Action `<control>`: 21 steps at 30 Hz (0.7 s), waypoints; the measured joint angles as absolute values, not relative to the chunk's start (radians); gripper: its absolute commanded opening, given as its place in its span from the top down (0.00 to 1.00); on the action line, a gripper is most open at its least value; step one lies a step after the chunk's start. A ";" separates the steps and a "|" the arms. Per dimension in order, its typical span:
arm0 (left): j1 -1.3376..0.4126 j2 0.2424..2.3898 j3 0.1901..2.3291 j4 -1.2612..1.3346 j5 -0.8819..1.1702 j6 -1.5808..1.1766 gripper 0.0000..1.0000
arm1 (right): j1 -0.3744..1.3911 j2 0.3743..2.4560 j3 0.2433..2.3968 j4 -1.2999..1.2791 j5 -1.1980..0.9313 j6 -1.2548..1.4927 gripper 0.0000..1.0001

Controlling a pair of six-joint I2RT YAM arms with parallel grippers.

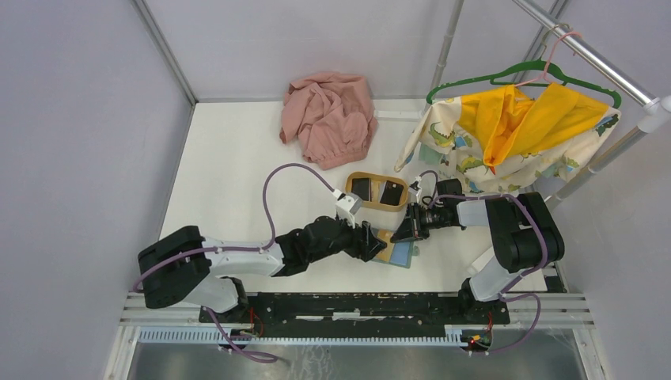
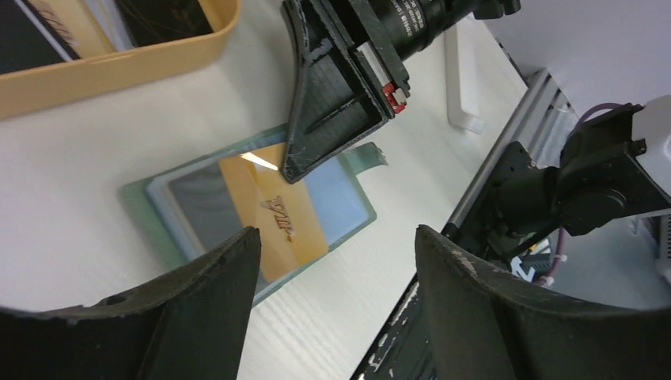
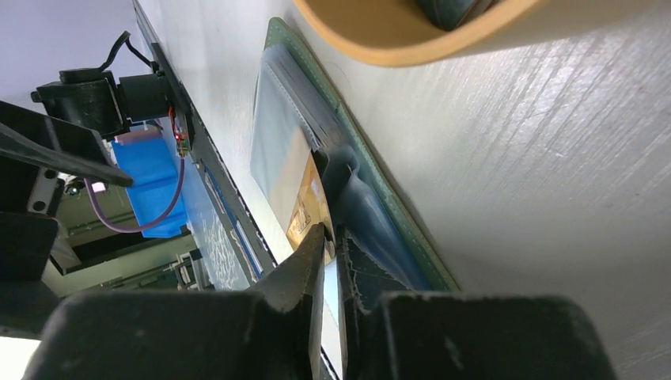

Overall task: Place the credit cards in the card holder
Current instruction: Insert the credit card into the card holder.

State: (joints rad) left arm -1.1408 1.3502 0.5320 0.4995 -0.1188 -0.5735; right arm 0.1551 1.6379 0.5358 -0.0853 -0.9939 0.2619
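Observation:
The card holder lies open on the table in front of the tray, green-edged with a blue-grey inside. A gold-tan credit card rests flat across its pockets. Two black credit cards lie in the oval tan tray. My left gripper hovers well above the holder's left edge, open wide and empty. My right gripper has its tips down at the gold card's edge on the holder, jaws only a thin slit apart with nothing seen between them.
The tray's rim stands right behind the holder. A crumpled pink cloth lies at the back. A green hanger with a yellow and patterned garment hangs at the right. A black rail runs along the near edge.

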 measured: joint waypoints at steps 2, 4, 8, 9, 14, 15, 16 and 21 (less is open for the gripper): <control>-1.141 1.386 0.532 0.537 -0.086 -0.609 0.29 | 0.155 1.639 0.536 -0.084 -0.995 0.262 0.86; -1.145 1.430 0.534 0.557 -0.071 -0.638 0.32 | 0.155 1.644 0.536 -0.080 -1.000 0.262 0.86; -1.194 1.517 0.581 0.521 -0.103 -0.655 0.41 | 0.155 1.660 0.536 -0.070 -1.016 0.263 0.86; -1.215 1.538 0.610 0.494 -0.123 -0.654 0.44 | 0.155 1.662 0.537 -0.068 -1.017 0.264 0.86; -1.312 1.638 0.798 0.361 -0.255 -0.653 0.55 | 0.155 1.665 0.538 -0.067 -1.024 0.263 0.86; -1.322 1.653 0.825 0.342 -0.274 -0.653 0.56 | 0.155 1.665 0.538 -0.067 -1.024 0.263 0.86; -1.333 1.671 0.856 0.314 -0.300 -0.653 0.57 | 0.155 1.666 0.538 -0.067 -1.024 0.263 0.86; -1.362 1.771 0.968 0.209 -0.388 -0.641 0.61 | 0.155 1.666 0.538 -0.067 -1.026 0.263 0.85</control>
